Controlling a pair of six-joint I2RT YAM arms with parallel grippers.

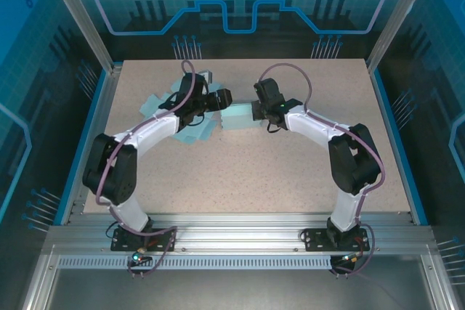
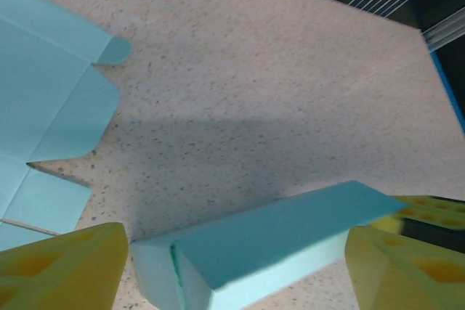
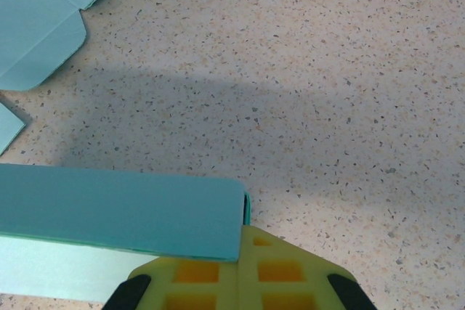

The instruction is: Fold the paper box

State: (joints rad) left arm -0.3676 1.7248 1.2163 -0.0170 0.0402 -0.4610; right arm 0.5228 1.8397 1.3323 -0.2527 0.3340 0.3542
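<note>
The paper box (image 1: 236, 118) is a light-blue closed block held above the table between my two grippers. In the left wrist view the box (image 2: 276, 234) lies lengthwise between the yellow fingers (image 2: 65, 270). My left gripper (image 2: 236, 255) stands open near it, with a thin gap at the left end, while the right end meets my right gripper. My left gripper (image 1: 222, 99) is at the box's left side. My right gripper (image 1: 256, 110) is at its right end. There my right gripper (image 3: 243, 231) is shut, tips holding the end of the box (image 3: 116, 212), whose top panel overlaps one finger.
Several flat light-blue paper blanks (image 1: 163, 103) lie spread behind and under the left arm, and the blanks (image 2: 43, 107) reach close to the box; one blank (image 3: 36, 27) shows at the upper left. The speckled table (image 1: 247, 179) has raised blue edges and a frame around it.
</note>
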